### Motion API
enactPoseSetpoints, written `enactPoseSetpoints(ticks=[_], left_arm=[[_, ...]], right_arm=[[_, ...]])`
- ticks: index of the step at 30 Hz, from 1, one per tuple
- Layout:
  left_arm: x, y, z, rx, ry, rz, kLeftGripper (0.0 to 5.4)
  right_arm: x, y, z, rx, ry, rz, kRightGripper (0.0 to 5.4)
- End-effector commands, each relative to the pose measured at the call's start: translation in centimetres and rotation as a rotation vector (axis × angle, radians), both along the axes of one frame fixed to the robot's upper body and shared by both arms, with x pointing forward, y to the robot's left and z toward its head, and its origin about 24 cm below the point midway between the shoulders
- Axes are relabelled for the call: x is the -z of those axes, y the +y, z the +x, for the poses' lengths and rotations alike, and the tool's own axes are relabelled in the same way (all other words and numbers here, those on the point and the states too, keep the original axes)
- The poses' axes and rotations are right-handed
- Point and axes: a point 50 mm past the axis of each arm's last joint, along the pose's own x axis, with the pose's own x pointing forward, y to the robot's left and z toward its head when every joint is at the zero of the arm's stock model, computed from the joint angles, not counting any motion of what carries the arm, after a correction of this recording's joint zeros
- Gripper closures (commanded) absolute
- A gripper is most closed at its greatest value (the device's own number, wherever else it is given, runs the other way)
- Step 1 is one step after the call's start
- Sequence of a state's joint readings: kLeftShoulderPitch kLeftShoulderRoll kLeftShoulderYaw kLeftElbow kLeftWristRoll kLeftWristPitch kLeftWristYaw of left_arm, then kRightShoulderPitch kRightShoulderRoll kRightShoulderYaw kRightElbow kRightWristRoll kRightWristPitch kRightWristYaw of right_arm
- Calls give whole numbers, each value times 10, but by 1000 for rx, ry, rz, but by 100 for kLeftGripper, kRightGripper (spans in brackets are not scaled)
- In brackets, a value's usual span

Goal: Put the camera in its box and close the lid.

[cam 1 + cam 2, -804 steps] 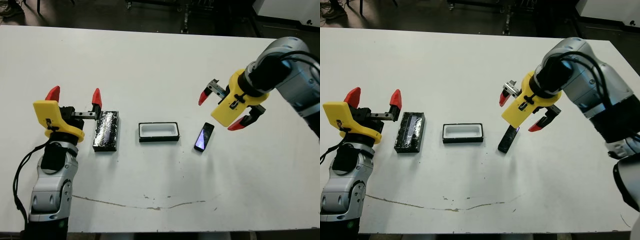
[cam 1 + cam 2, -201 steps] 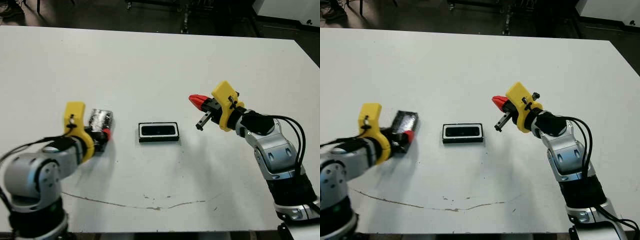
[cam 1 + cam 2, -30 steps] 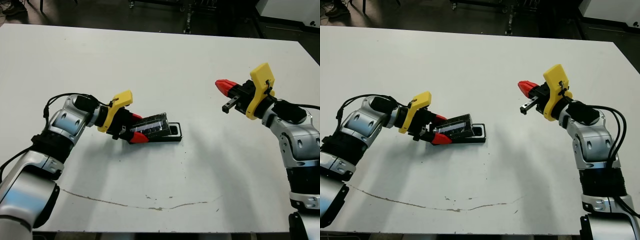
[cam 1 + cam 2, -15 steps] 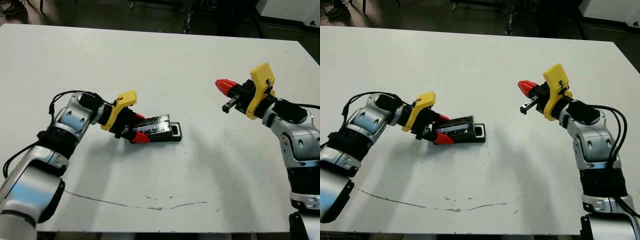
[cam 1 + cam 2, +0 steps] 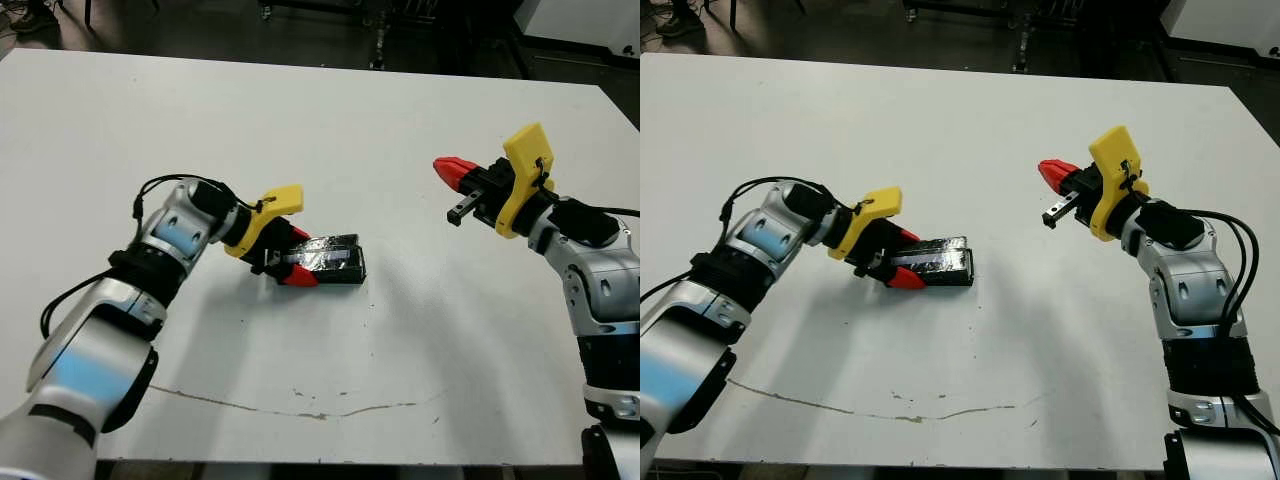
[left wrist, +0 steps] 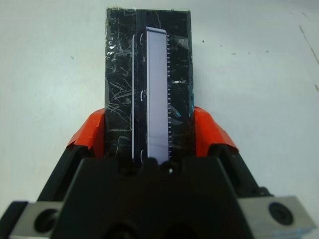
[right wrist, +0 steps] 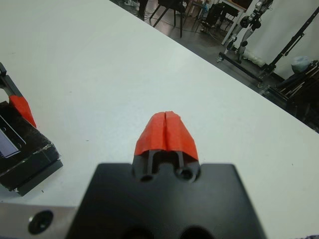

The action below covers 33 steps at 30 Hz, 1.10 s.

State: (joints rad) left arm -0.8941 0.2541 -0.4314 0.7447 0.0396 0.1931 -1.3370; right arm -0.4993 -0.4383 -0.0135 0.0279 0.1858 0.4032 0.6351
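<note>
The left pincer (image 5: 293, 262) reaches in low from the robot's left, its red-tipped fingers (image 6: 91, 135) clamped on the two long edges of the lid (image 5: 335, 255), one finger on each side. The lid lies nearly level on top of the box (image 5: 352, 277), covering it almost completely; only a thin strip of the box's black wall shows beneath the lid along the near edge and at the end pointing toward the robot's right. In the left wrist view the lid's scratched, speckled black top (image 6: 148, 74) fills the space between the fingers and carries a long pale reflective stripe down its middle. The camera cannot be seen anywhere on the surface (image 5: 330, 120); with the lid over the box, the inside is hidden, so whether it sits within cannot be told from these views.

The right pincer (image 5: 450, 172) is held above the surface, well apart from the box on the robot's right side, pointing back toward the middle. Its two red tips are pressed together with nothing between them, as the right wrist view shows plainly (image 7: 166, 132). The same view catches a corner of the closed box and one red finger of the other pincer at its edge.

A faint dark scuff line (image 5: 300, 405) runs across the surface nearer the robot
</note>
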Motion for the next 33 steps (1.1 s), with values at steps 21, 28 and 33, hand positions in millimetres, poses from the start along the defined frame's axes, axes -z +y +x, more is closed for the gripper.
enactPoseSetpoints(ticks=[21, 28, 33], left_arm=[[28, -40, -15, 65, 90, -17, 224], [28, -44, -15, 69, 87, -28, 224], [24, -50, -12, 95, 78, 4, 224]], right_arm=[[4, -5, -5, 25, 55, 21, 540], [4, -5, -7, 28, 75, 34, 540], [3, -4, -7, 29, 68, 13, 540]])
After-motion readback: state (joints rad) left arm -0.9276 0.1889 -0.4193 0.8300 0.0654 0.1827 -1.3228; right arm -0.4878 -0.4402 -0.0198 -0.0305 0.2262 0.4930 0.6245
